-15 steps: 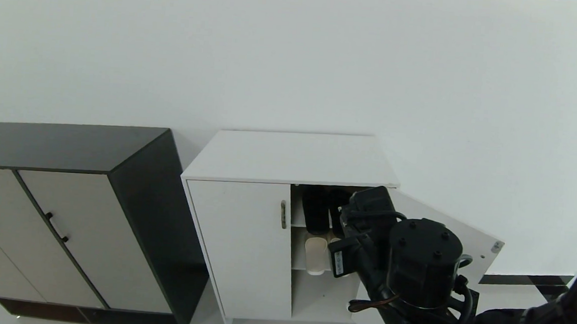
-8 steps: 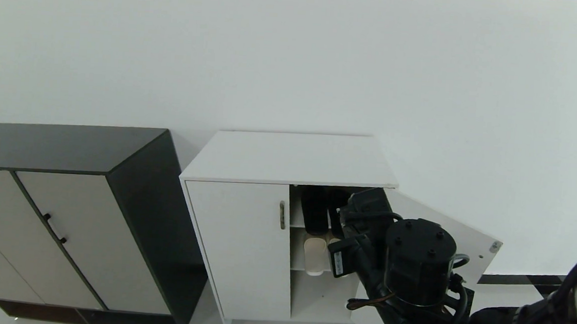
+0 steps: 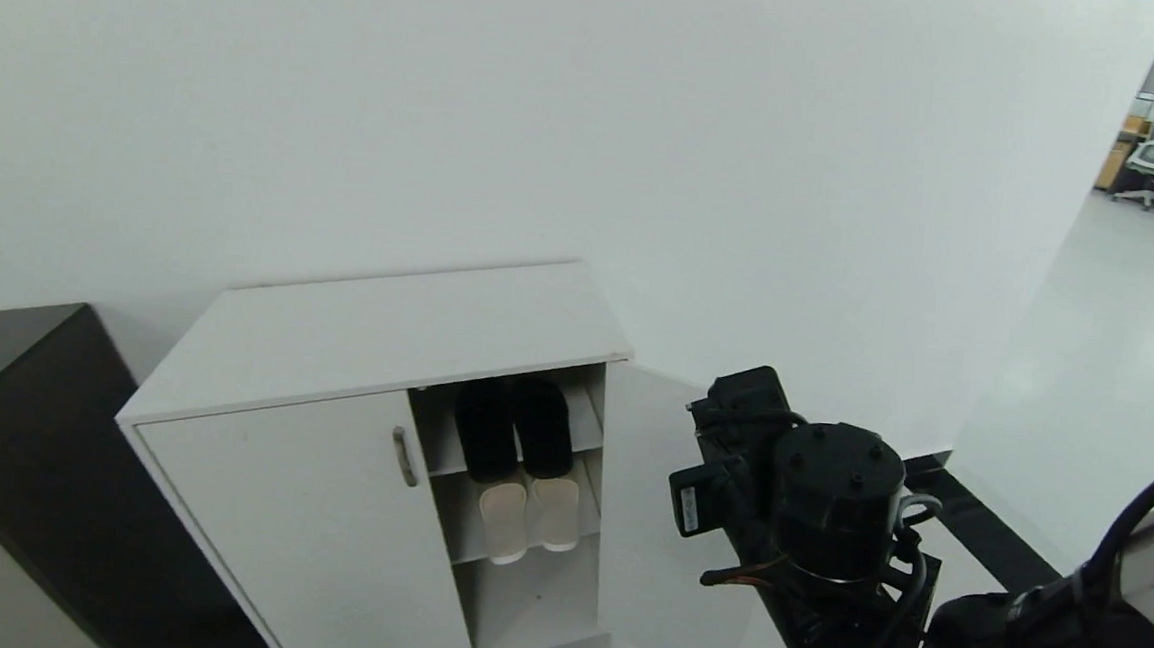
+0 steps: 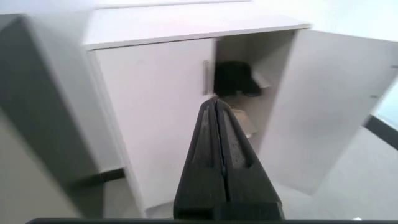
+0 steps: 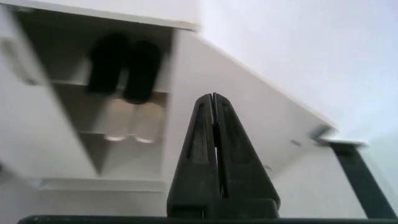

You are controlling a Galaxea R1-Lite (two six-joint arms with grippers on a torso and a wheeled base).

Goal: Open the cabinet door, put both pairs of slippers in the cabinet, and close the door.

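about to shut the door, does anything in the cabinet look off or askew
The pale beige slippers on the white cabinet's middle shelf seem to poke slightly past its front edge; the open door might catch them.

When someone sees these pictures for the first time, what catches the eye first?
The white cabinet stands with its right door swung open. Inside, a black pair of slippers lies on the top shelf, and a pale cream pair on the shelf below.

A: What shifts for you?
B: Your head camera swings right. The cabinet (image 3: 387,322) now sits further left, and your right arm (image 3: 832,500) no longer covers the black slippers (image 3: 516,425) or the pale slippers (image 3: 528,514).
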